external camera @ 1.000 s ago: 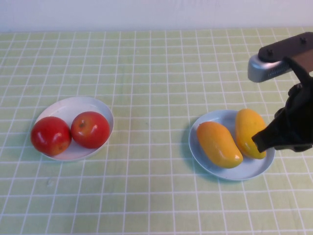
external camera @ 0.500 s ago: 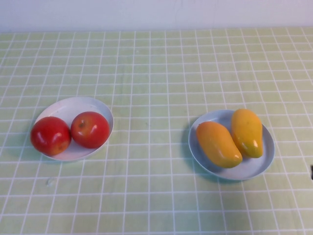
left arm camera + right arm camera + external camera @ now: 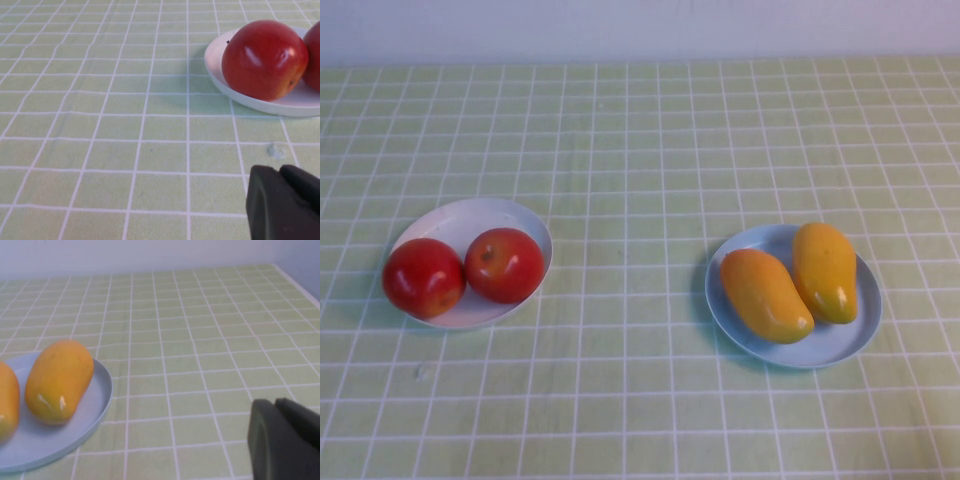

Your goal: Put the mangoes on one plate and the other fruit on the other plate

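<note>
Two yellow-orange mangoes [image 3: 766,294] [image 3: 825,270] lie side by side on the light blue plate [image 3: 836,346] at the right; the right wrist view shows both mangoes [image 3: 59,381] on that plate [image 3: 95,405]. Two red apples [image 3: 423,277] [image 3: 504,264] sit on the white plate [image 3: 460,222] at the left; both apples [image 3: 264,59] on that plate [image 3: 287,106] show in the left wrist view. Neither arm appears in the high view. My left gripper [image 3: 281,202] is shut and empty, off to the side of the white plate. My right gripper [image 3: 280,440] is shut and empty, beside the blue plate.
A green checked cloth [image 3: 640,150] covers the whole table. A white wall runs along the far edge. The table's right edge shows in the right wrist view.
The right arm, which hung over the right-hand mango a second ago, has pulled back out of the high view. That mango has shifted slightly left; the other fruit and the plates have not moved.
</note>
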Motion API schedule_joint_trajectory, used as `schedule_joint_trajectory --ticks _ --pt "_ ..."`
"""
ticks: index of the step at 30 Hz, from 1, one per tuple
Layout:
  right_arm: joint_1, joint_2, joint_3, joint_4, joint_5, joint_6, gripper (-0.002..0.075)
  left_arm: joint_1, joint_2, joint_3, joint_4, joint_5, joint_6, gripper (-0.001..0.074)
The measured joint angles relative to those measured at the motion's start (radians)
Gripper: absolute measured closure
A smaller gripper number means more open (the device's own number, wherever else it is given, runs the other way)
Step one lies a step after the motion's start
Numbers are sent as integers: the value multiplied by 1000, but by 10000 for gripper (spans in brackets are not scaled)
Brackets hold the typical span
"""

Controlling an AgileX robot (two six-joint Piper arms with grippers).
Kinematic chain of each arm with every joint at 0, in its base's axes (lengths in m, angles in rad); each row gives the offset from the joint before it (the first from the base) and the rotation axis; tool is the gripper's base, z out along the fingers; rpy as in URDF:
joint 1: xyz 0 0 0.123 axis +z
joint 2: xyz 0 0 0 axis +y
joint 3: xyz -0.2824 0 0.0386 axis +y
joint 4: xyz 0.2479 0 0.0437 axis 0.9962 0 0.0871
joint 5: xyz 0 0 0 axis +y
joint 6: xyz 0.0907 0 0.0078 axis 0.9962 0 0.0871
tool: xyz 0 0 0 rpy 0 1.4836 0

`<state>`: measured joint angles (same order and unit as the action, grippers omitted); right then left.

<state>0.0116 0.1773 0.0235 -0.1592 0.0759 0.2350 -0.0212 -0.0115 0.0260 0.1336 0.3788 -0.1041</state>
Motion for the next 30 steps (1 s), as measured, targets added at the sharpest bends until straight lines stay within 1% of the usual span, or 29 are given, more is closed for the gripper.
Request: schedule_joint_trajectory --ticks 8,16,18,23,26,30 --pt "0 -182 2 13 192 0 741 0 0 0 2 0 0 733" --pt "0 -184 4 43 223 -17 741 0 0 0 2 0 0 733" --pt "0 -184 4 62 227 -75 741 0 0 0 4 0 0 733" --pt "0 -184 4 260 268 -313 741 0 0 0 8 0 0 733" --pt "0 -184 4 294 273 -367 741 0 0 0 9 0 0 733" --pt "0 -184 4 307 273 -385 741 0 0 0 9 0 0 733"
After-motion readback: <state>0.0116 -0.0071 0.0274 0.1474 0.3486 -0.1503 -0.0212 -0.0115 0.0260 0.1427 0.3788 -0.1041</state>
